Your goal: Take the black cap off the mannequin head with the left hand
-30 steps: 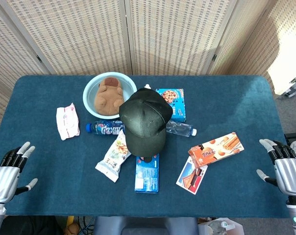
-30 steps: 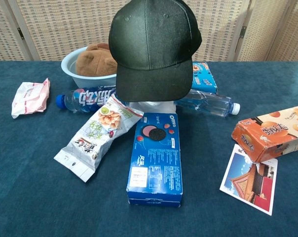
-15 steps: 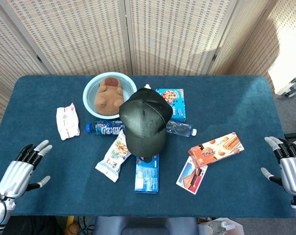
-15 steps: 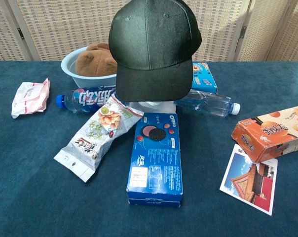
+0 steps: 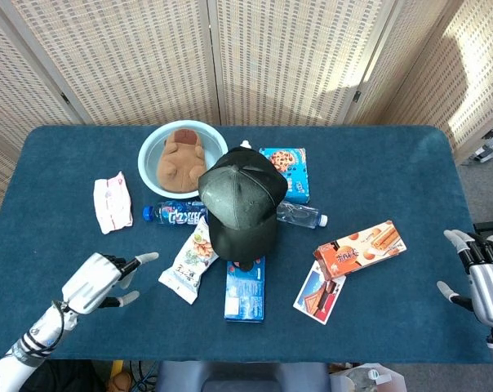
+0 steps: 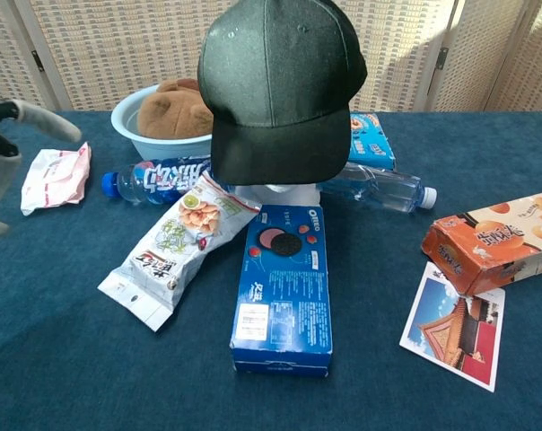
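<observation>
Head view, left hand (image 5: 95, 281) fingers (image 5: 142, 259) spread, empty

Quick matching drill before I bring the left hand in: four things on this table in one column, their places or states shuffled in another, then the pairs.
1. black cap
2. brown plush toy
3. Oreo box
4. left hand

A. in the pale blue bowl
B. open, holding nothing
C. on the mannequin head
D. flat in front of the cap's brim

Pairs: 1-C, 2-A, 3-D, 4-B
</observation>
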`<state>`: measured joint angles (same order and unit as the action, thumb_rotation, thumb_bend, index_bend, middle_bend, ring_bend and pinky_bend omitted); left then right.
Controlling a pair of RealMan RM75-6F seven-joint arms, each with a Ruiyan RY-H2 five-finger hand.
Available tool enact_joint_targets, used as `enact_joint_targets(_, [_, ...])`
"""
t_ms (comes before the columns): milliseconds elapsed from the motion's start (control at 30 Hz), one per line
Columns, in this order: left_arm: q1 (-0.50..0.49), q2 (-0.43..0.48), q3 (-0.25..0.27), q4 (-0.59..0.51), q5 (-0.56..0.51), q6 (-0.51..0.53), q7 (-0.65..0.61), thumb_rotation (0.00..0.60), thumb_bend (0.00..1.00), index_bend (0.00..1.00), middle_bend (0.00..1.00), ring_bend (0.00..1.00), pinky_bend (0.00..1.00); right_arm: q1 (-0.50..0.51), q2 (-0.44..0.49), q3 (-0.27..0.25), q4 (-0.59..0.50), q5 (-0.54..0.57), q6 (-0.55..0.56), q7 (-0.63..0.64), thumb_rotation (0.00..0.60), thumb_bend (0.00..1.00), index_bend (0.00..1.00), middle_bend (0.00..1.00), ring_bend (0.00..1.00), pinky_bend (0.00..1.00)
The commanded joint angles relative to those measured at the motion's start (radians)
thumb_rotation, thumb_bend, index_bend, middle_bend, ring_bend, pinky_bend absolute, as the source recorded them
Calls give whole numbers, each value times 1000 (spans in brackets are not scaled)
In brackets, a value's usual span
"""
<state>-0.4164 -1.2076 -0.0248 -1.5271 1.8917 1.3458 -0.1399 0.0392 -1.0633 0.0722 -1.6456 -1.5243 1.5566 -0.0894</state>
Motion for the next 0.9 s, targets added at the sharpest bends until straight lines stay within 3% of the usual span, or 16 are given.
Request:
enact_joint_targets(33, [-51, -57, -13, 44, 29, -12, -12, 600, 169, 230, 917, 912, 989, -1, -1, -2, 3, 0, -1, 2, 600, 62, 172, 213, 145, 222])
enact_joint_targets(200, [-113, -144, -28, 96, 40, -24, -19, 600, 168, 263, 1000, 1000, 1000, -5, -3, -3, 10, 3, -1, 9, 600, 62, 172, 213, 145, 222])
enact_joint_targets(900, [-299, -431, -55, 406, 50, 22, -52, 600, 169, 301, 1000, 1000, 1000, -9, -16, -11, 37, 15, -24, 34, 600, 62, 172, 213, 145, 222])
